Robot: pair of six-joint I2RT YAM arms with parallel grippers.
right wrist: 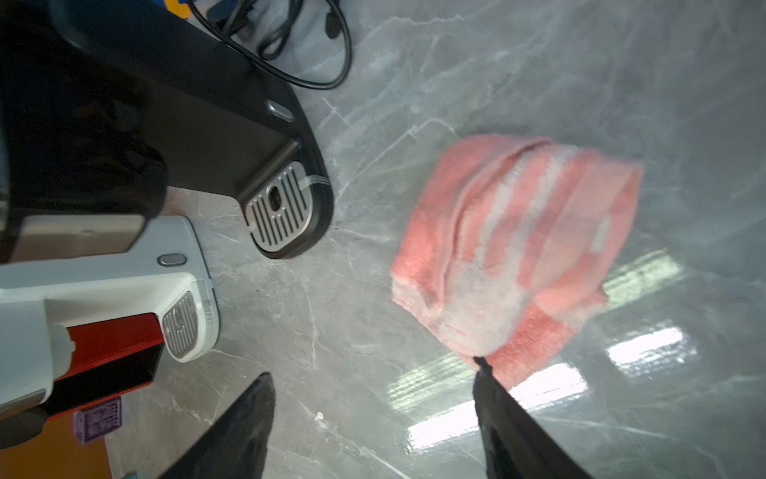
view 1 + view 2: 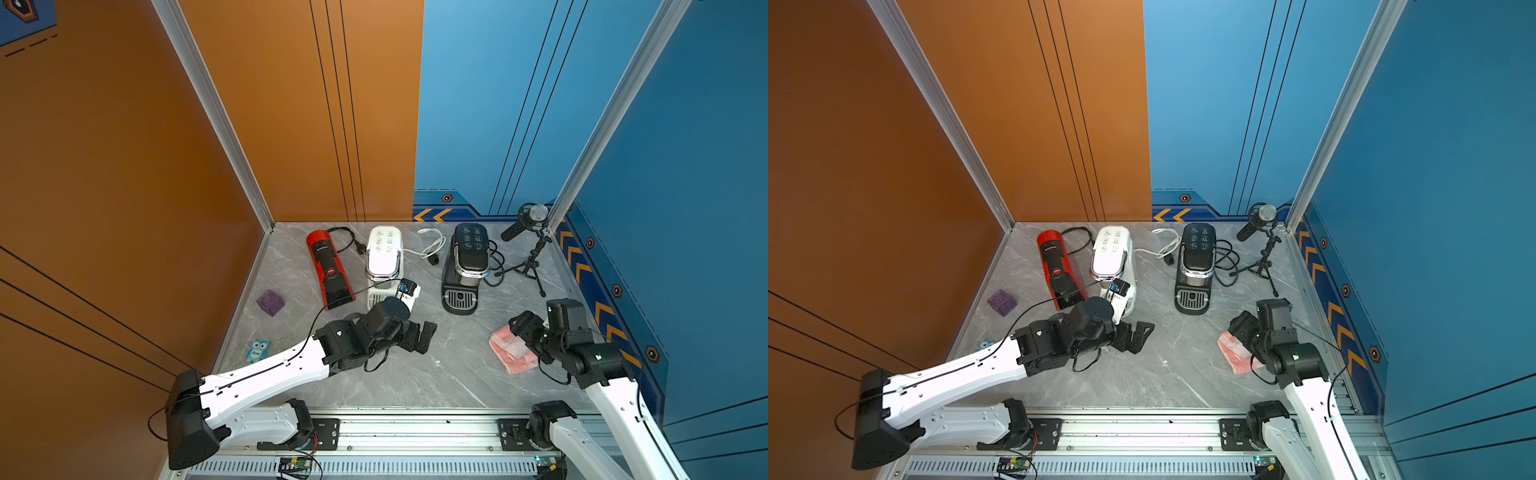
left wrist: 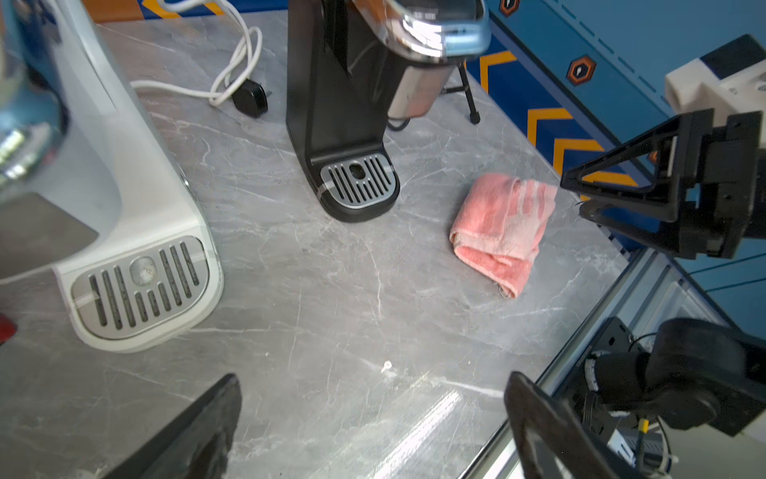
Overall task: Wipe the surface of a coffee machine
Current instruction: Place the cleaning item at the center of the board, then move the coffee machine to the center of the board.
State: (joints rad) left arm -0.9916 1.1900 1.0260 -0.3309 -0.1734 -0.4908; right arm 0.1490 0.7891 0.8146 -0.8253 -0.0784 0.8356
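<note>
I see the grey marbled desk (image 2: 415, 374) filling the floor of the booth, with both arms reaching in from the near rail. My left arm (image 2: 270, 365) stretches across toward the middle. Its tool (image 3: 373, 376) is released, jaws spread wide with nothing between them, hanging over bare desk just in front of the white machine's drip tray.

My right arm (image 2: 611, 399) bends in from the right side. Its tool (image 1: 373, 369) is also released, with the two fingers well apart. In the right wrist view one fingertip (image 1: 483, 367) lines up with the edge of the cloth, but I cannot tell whether it touches.

Three coffee machines stand in a row toward the back. The black coffee machine (image 2: 465, 266) is upright on the right and the white coffee machine (image 2: 384, 257) is upright in the middle. The red coffee machine (image 2: 328, 266) is just beside the white one on the left.

A microphone (image 2: 528, 224) on a small tripod stands in the far right corner.

The pink cloth (image 2: 509, 349) lies bunched on the desk, in front and to the right of the black machine's base, apart from it and under my right tool.

A purple cube (image 2: 270, 302) and a small blue owl figure (image 2: 257, 350) lie near the left edge. A white cable (image 2: 432, 243) is coiled between the white and black machines.
</note>
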